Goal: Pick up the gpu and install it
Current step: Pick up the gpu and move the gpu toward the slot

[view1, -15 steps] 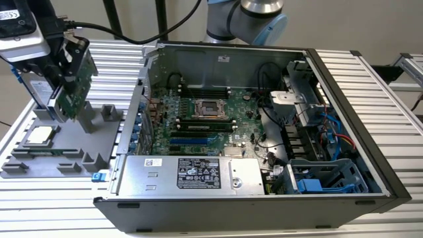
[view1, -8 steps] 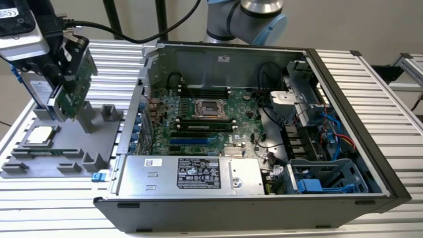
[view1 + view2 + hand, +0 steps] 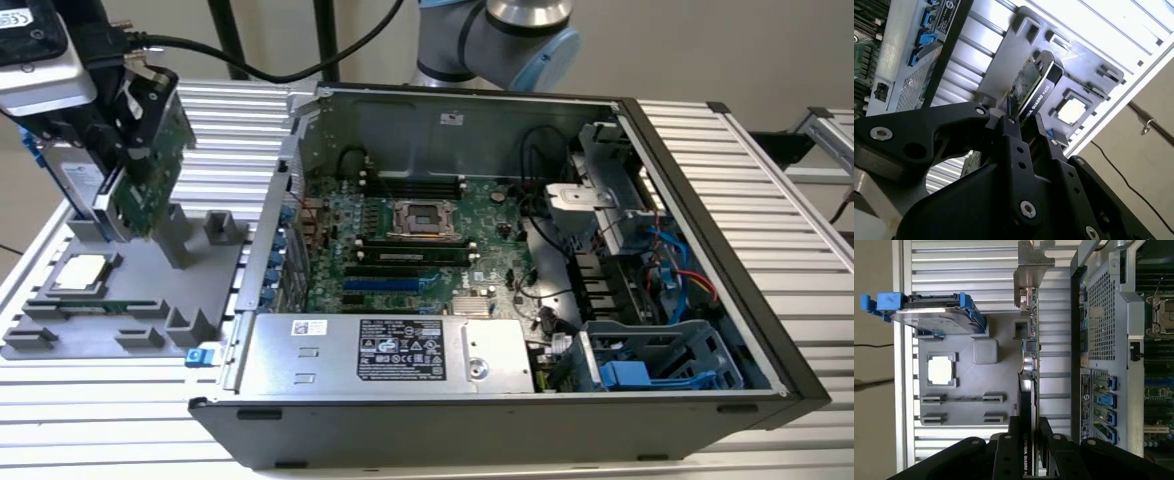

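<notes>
The gripper (image 3: 131, 128) was clamped on the graphics card (image 3: 144, 178), holding it upright over the grey tray (image 3: 80, 342) at the exterior view's left, beside the open computer case (image 3: 400, 440). Pickup looked done; the card was not yet installed.

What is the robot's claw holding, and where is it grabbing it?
The gripper pinches the gpu by its black-cooler end, opposite the silver bracket.

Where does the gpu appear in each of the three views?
Exterior view: gpu at the exterior view's left, standing on edge over the grey tray, outside the computer case.
Second wrist view: gpu clamped in the tool, tray behind.
First wrist view: gpu edge-on, running from the tool toward its silver bracket.
Shared landmark: the square processor chip in the tray.
</notes>
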You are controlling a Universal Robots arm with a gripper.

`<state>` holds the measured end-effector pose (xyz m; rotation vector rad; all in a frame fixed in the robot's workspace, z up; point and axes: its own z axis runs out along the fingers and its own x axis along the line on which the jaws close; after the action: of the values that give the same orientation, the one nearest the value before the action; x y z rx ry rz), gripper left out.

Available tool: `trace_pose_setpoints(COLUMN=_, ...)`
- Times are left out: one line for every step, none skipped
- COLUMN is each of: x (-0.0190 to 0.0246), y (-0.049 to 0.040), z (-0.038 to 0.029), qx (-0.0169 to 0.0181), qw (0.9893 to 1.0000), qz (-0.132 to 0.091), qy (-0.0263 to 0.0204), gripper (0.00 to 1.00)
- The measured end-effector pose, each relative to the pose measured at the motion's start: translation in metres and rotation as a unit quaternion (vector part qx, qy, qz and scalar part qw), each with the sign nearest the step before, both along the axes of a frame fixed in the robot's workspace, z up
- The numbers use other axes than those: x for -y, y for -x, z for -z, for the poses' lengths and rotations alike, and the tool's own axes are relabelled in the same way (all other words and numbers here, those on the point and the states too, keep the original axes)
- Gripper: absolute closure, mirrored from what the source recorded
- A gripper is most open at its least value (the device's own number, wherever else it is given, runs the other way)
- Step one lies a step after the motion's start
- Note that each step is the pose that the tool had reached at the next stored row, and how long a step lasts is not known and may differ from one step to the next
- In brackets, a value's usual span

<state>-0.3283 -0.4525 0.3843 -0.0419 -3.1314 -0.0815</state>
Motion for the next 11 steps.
trace_pose_setpoints(x=0.0000, y=0.0000, z=-0.0008, qx=0.0000, qw=1.0000, qz=0.000, qy=-0.0004, gripper=1.00)
trace_pose_setpoints(x=0.0000, y=0.0000, z=-0.0015, qx=0.0000, qw=1.0000, qz=0.000, qy=-0.0009, gripper=1.00)
trace_pose_setpoints(x=0.0000, y=0.0000, z=-0.0021, qx=0.0000, qw=1.0000, qz=0.000, qy=-0.0013, gripper=1.00)
trace_pose_setpoints(x=0.0000, y=0.0000, z=-0.0027, qx=0.0000, qw=1.0000, qz=0.000, qy=-0.0016, gripper=1.00)
trace_pose_setpoints(x=0.0000, y=0.0000, z=-0.0033, qx=0.0000, qw=1.0000, qz=0.000, qy=-0.0020, gripper=1.00)
trace_pose_setpoints(x=0.0000, y=0.0000, z=-0.0038, qx=0.0000, qw=1.0000, qz=0.000, qy=-0.0023, gripper=1.00)
trace_pose_setpoints(x=0.0000, y=0.0000, z=-0.0042, qx=0.0000, qw=1.0000, qz=0.000, qy=-0.0026, gripper=1.00)
trace_pose_setpoints(x=0.0000, y=0.0001, z=-0.0047, qx=0.0000, qw=1.0000, qz=0.000, qy=-0.0029, gripper=1.00)
trace_pose_setpoints(x=0.0000, y=0.0001, z=-0.0051, qx=0.0000, qw=1.0000, qz=0.000, qy=-0.0031, gripper=1.00)
trace_pose_setpoints(x=0.0000, y=0.0001, z=-0.0055, qx=0.0000, qw=1.0000, qz=0.000, qy=-0.0034, gripper=1.00)
trace_pose_setpoints(x=0.0000, y=0.0001, z=-0.0058, qx=0.0000, qw=1.0000, qz=0.000, qy=-0.0037, gripper=1.00)
